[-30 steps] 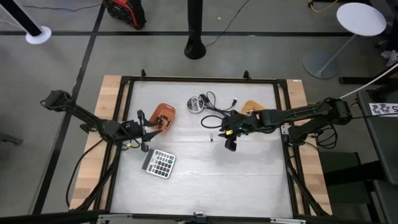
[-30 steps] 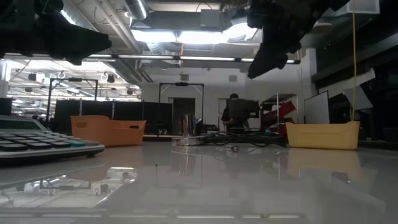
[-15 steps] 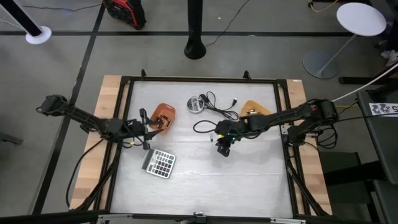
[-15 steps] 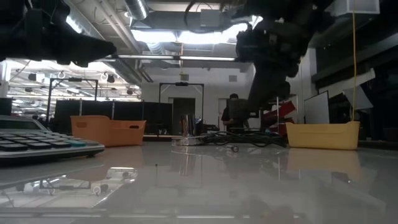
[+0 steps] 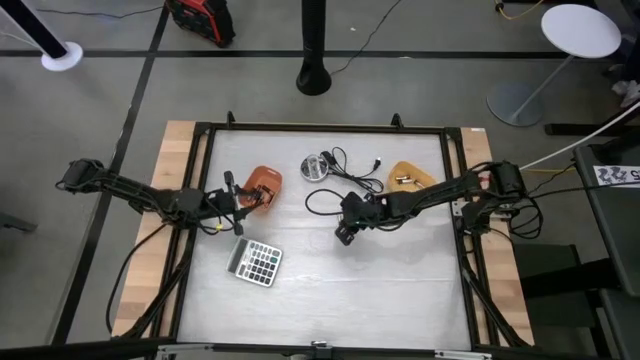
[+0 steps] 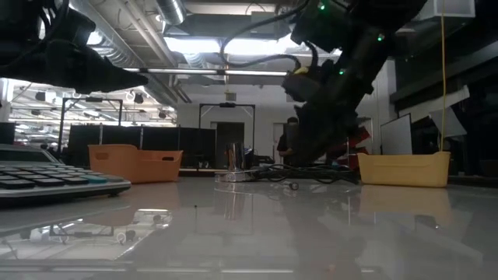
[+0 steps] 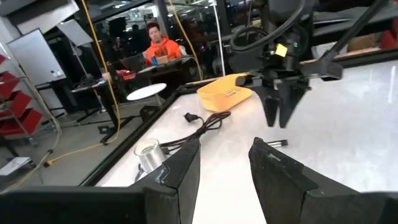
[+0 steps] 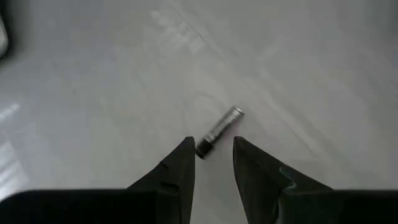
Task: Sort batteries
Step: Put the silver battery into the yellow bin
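One small battery (image 8: 219, 132), silvery with a dark end, lies flat on the white table, also seen in the left wrist view as the battery (image 7: 278, 144). My right gripper (image 8: 211, 155) is open and hangs just over it, pointing down, its fingertips on either side of the dark end without touching. In the high view, the right gripper (image 5: 345, 232) hides the cell. Another battery (image 5: 403, 180) lies in the yellow bin (image 5: 410, 175). My left gripper (image 5: 238, 205) is open and waits beside the orange bin (image 5: 262, 185).
A calculator (image 5: 256, 262) lies toward the near left. The round silver disc (image 5: 316, 167) and the black cable with plug (image 5: 345, 175) lie near the far edge, between the two bins. A person sits in the room beyond the table.
My right gripper has moved toward the table's left and come down over the battery lying mid-table. The battery has stayed where it was.
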Motion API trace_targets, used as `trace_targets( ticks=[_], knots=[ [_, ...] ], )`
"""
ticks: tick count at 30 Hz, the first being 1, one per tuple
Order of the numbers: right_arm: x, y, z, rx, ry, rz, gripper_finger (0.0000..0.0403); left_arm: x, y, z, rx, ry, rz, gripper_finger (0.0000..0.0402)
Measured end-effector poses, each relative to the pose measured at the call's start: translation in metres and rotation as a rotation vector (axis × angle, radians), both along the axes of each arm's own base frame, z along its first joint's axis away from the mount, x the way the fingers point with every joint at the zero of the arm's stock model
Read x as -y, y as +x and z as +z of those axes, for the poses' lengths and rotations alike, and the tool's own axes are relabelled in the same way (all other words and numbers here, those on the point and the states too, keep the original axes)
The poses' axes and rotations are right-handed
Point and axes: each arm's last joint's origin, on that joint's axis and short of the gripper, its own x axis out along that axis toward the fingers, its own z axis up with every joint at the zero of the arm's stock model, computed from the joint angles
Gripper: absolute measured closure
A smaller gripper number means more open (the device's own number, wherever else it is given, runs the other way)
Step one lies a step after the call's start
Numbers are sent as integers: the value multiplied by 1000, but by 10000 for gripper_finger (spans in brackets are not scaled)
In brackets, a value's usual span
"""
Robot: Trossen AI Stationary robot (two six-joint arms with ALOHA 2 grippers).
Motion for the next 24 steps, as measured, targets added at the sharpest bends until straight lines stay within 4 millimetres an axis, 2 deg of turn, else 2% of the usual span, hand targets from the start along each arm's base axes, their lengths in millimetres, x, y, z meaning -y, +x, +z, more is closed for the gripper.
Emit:
trace_targets(
  ticks=[9,19,24],
  knots=[
    [-1,10,-21,10,31,-44,299,-4,-9,4,28,1,15,271],
    [1,10,-22,15,-16,-113,299,-6,-22,5,42,-7,15,271],
    [1,11,-32,-6,-9,-131,299,-8,-29,8,76,6,26,271]
  ],
)
